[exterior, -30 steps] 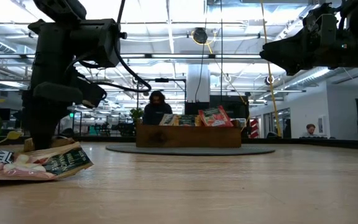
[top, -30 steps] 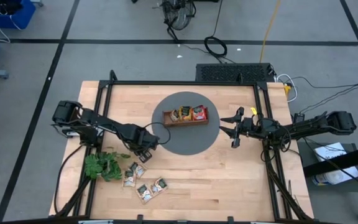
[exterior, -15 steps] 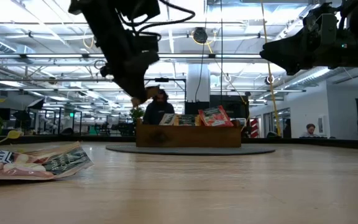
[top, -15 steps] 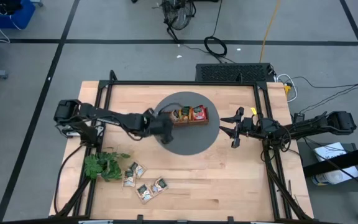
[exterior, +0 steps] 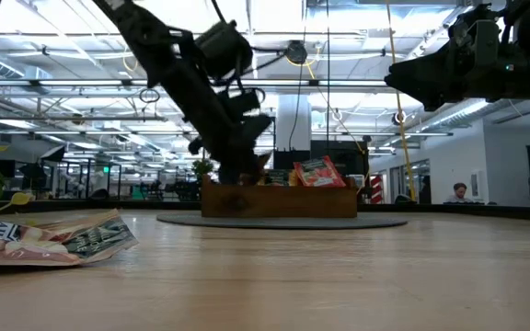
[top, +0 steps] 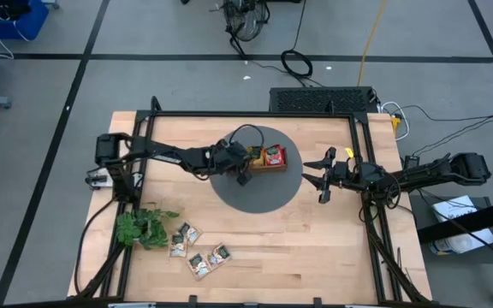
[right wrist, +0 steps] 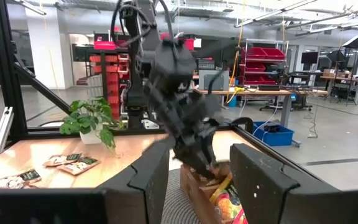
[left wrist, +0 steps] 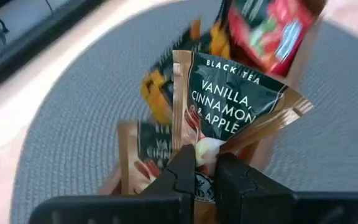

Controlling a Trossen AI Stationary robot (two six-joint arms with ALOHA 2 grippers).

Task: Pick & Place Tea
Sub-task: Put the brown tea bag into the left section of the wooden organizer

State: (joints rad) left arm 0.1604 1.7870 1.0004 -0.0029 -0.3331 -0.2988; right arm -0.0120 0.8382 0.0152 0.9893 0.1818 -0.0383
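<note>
1. From above, the left gripper is over the near-left part of the wooden tray, which sits on the round grey mat. Orange and red sachets already stand in the tray. Four or so loose sachets lie well away from it, beside the leafy sprig, so I'd say the job is roughly half done. The right gripper waits just off the mat's edge, its jaws apart and holding nothing.
2. At table level, the left arm reaches down at the tray's left end; a red sachet stands up out of it.
3. Past the left wrist, the fingers are clenched on a green sachet reading "BLACK TEA, VANILLA, CINNAMON & APPLE", held just above the tray.
4. Past the right wrist, the left arm hangs over the tray.
</note>
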